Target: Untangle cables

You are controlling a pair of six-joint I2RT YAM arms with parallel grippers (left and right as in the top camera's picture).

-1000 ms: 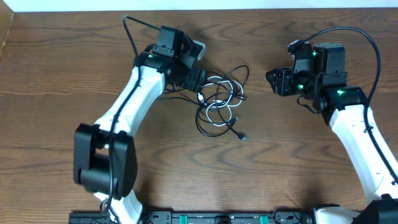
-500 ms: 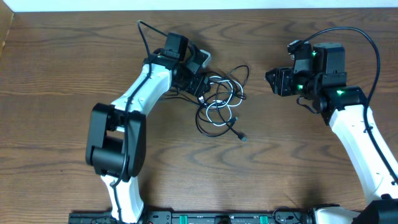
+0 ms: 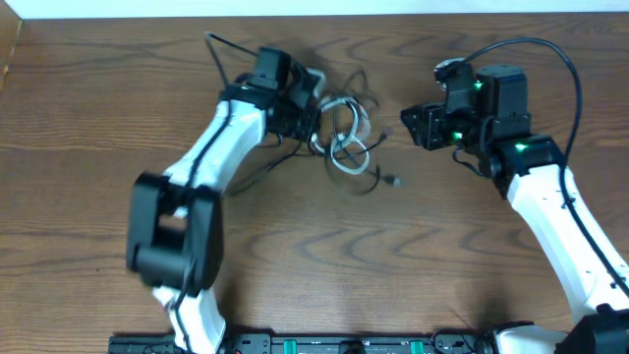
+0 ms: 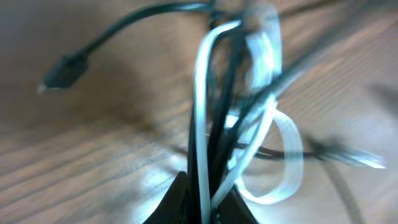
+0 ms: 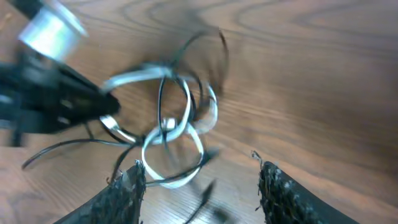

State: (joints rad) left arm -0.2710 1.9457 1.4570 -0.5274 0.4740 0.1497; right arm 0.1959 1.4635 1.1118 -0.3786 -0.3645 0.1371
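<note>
The cables lie in one tangle [image 3: 346, 140] on the wooden table, white loops [image 5: 180, 134] wound through thin black cord. My left gripper [image 3: 313, 120] is shut on the tangle's left side. In the left wrist view a white strand [image 4: 202, 93] and a black strand [image 4: 229, 74] run up from between the closed jaws [image 4: 205, 202]. A black plug [image 4: 65, 70] dangles at the upper left, and another plug end [image 3: 393, 180] trails toward the front right. My right gripper [image 3: 408, 126] stands open just right of the tangle, its fingers [image 5: 127, 190] apart with nothing between them.
The table's far edge [image 3: 393, 12] runs close behind the tangle. The left arm's thick black wire [image 3: 221, 54] arcs behind its wrist. The right arm's wire [image 3: 550, 54] loops above its wrist. Bare wood [image 3: 373, 256] lies in front.
My left gripper has shut on the tangle. The right arm has shifted left, closer to the tangle.
</note>
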